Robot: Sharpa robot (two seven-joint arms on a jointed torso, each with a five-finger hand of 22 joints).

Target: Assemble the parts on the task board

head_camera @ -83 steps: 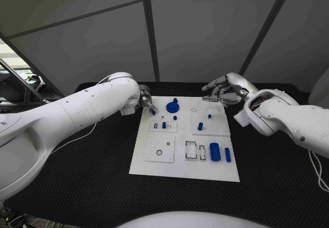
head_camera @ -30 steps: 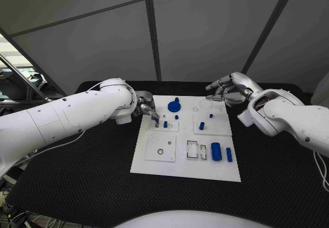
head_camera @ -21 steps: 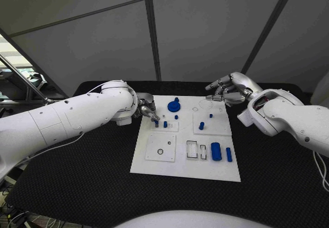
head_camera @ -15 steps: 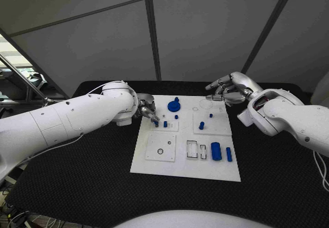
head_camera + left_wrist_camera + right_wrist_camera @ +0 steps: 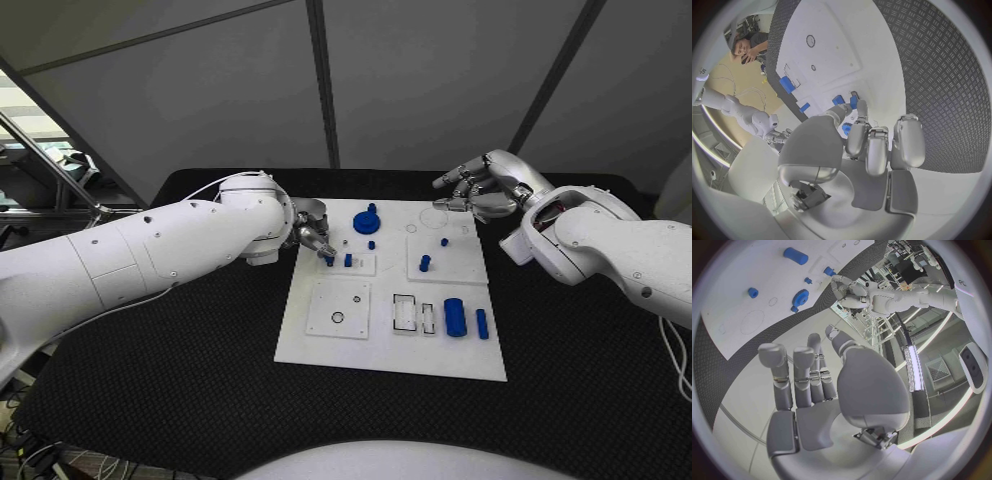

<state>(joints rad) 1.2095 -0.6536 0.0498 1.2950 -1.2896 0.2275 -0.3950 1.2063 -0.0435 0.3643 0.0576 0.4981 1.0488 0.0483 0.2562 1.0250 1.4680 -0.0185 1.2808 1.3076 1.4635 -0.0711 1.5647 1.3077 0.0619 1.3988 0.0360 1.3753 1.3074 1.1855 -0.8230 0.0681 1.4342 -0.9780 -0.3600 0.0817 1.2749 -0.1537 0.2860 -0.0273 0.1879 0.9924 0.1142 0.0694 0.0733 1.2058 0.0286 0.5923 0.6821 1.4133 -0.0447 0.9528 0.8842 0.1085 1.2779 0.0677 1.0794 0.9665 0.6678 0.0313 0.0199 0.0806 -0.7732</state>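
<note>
At the task board's far-left corner, the left hand pinches a small blue part, apparently seating it in its slot. The right hand hovers released, fingers apart, beyond the far-right corner, probably waiting.

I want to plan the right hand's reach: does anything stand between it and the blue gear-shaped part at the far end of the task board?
Nothing visible does. The right hand hovers over the task board's far right corner, holding nothing, and only bare white board lies between it and the gear-shaped part. The left hand is at the far left edge, off that path.
</note>
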